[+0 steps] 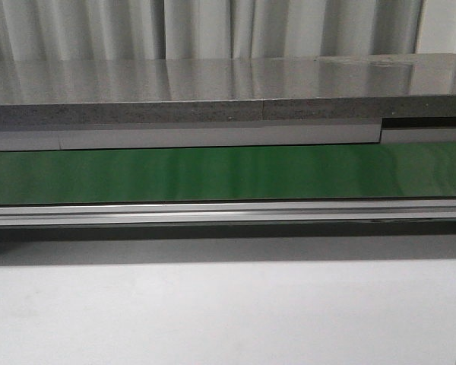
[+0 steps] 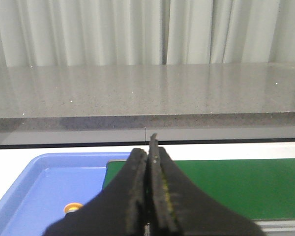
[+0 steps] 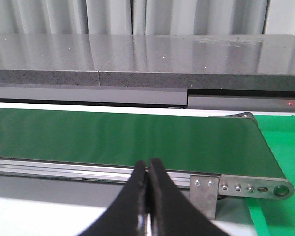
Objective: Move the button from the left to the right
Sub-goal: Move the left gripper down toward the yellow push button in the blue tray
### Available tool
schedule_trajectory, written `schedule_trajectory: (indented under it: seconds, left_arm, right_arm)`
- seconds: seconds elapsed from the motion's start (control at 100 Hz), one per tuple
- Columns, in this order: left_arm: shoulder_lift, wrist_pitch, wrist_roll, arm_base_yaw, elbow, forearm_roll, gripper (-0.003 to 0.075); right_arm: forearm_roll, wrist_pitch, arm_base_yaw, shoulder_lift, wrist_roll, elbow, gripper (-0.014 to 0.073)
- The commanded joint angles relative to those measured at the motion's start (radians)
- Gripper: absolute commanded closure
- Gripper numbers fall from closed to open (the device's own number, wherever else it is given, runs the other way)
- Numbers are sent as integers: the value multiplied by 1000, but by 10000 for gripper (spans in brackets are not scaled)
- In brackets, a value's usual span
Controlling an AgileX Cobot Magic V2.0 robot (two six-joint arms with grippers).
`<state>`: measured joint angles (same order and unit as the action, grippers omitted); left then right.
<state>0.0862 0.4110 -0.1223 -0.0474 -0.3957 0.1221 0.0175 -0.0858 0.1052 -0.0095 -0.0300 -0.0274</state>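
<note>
1. pale pleated curtains (image 1: 213,26) hang behind a long grey speckled stone counter (image 1: 213,84) that runs across the back of every view.
2. in front of the counter lies a flat green conveyor belt (image 1: 213,173), edged on the near side by a silver aluminium rail (image 1: 213,213); nearer the camera is the plain white table (image 1: 228,312).
3. neither arm shows in the front view, and the belt there carries nothing.
4. in the left wrist view a shallow blue plastic tray (image 2: 34,189) sits just beside the end of the belt.
5. the round yellow-orange button (image 2: 73,208) lies in that tray, partly hidden behind the black finger of the left claw (image 2: 148,157).
6. the left claw's fingers are pressed together with nothing between them, raised clear of the tray.
7. the right claw (image 3: 148,169) is likewise pinched together and empty, hovering near the rail.
8. in the right wrist view the belt ends at a metal bracket with screws (image 3: 236,188), beside a bright green surface (image 3: 280,147).
</note>
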Motion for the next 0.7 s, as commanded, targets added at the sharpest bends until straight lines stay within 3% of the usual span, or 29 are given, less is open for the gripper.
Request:
schedule_trajectory:
  seconds: [0.0, 0.24, 0.41, 0.69]
  left_arm:
    - [79, 88, -6, -8, -137, 3, 739]
    - [298, 441, -6, -8, -396, 8, 739]
    - [455, 636, -6, -8, -482, 6, 739]
    - [556, 663, -6, -8, -486, 6, 739]
  right_arm:
    - [-7, 86, 2, -16, 4, 18, 661]
    - [-7, 86, 2, -16, 4, 18, 661]
    - [-7, 86, 2, -16, 4, 18, 661]
    - [-7, 86, 2, -16, 4, 18, 661]
